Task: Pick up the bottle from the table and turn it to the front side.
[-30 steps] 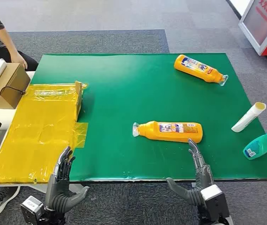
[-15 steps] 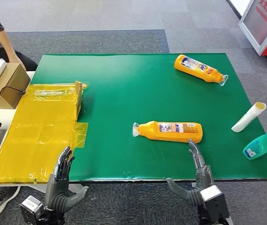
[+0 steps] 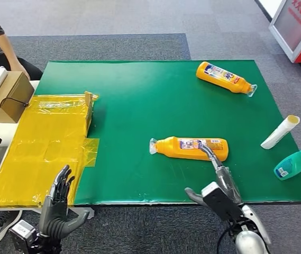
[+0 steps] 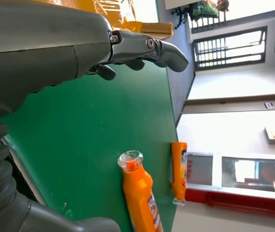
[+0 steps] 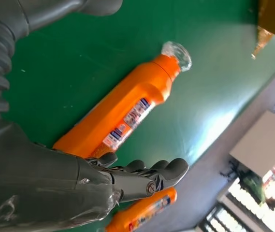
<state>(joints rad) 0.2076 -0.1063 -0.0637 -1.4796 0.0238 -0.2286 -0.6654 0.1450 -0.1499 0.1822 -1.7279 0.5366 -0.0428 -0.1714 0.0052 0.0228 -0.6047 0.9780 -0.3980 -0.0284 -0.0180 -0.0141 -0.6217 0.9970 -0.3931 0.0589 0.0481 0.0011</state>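
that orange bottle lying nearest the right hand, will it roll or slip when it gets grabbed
The near orange bottle lies on its side on the green mat, so a nudge from the right hand could probably roll or spin it. Its plastic looks smooth and glossy, so perhaps slippery. The body seems rigid, likely holding its shape when squeezed.

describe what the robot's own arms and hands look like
The right robot hand has dark grey metallic fingers, a thick grey thumb and a silver-grey block at the wrist, with a black cable looping beside the rounded silver arm. The left robot hand looks alike. In the wrist views each has a smooth grey back, a visible screw and a ribbed grey cover.
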